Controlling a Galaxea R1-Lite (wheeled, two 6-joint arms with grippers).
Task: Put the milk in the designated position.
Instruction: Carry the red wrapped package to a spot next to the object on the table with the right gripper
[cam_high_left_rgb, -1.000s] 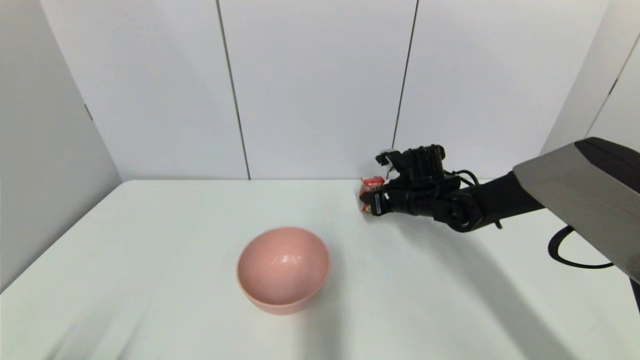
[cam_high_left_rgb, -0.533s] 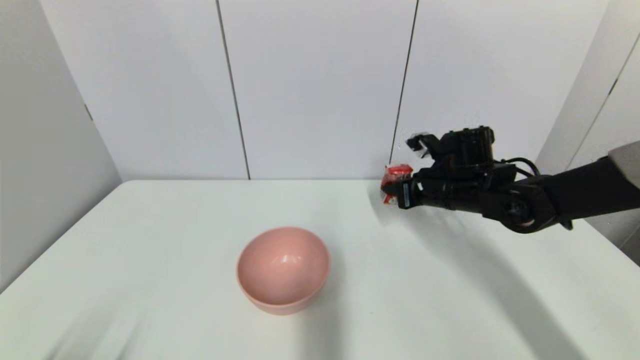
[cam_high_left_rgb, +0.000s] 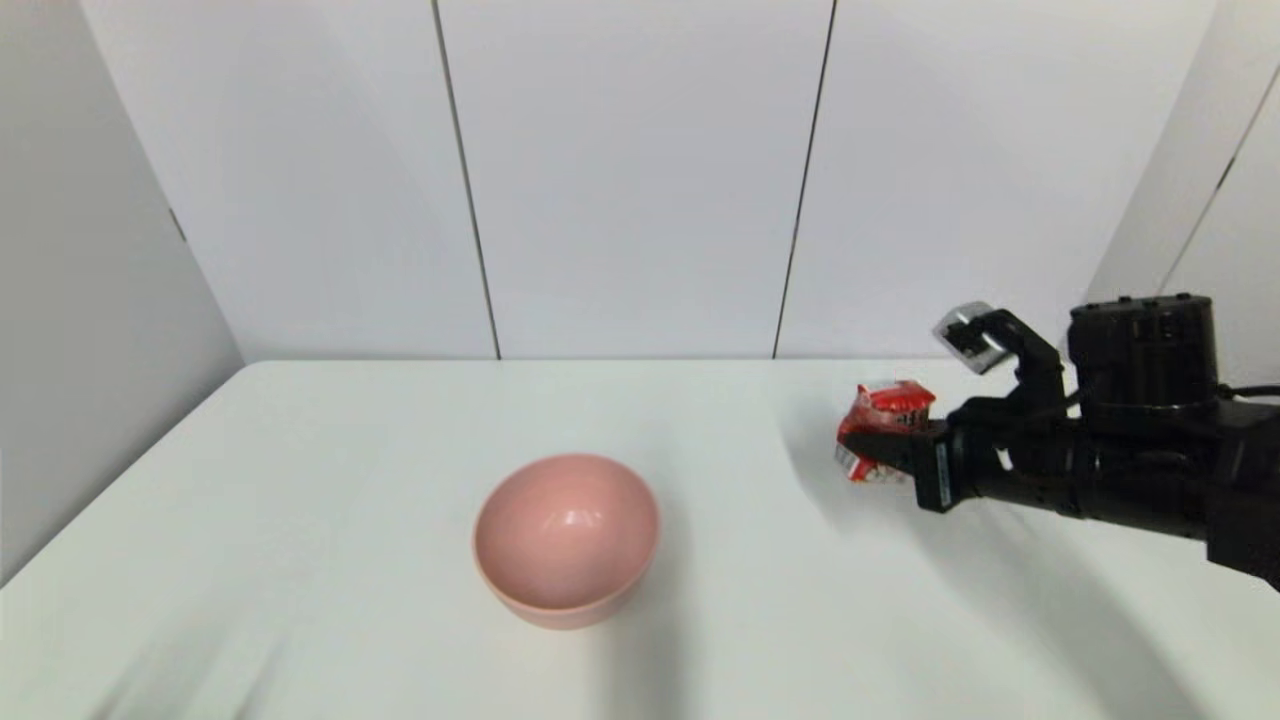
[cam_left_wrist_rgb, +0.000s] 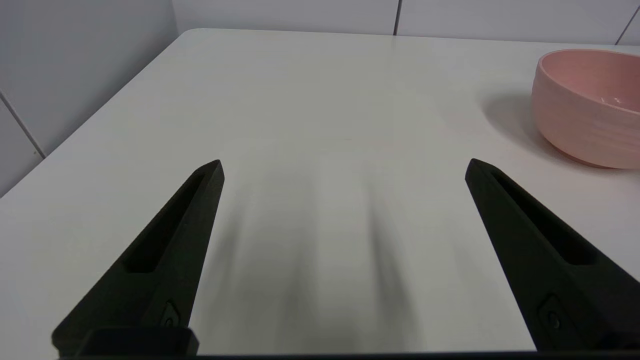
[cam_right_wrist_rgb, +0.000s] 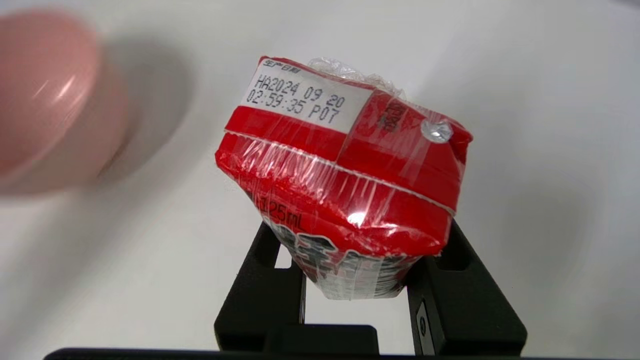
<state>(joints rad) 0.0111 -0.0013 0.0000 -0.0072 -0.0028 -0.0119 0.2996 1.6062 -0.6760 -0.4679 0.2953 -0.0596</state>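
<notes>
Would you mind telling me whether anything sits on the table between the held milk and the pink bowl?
Nothing visible does. The right gripper holds the milk above the table, and only bare tabletop lies between it and the pink bowl.
</notes>
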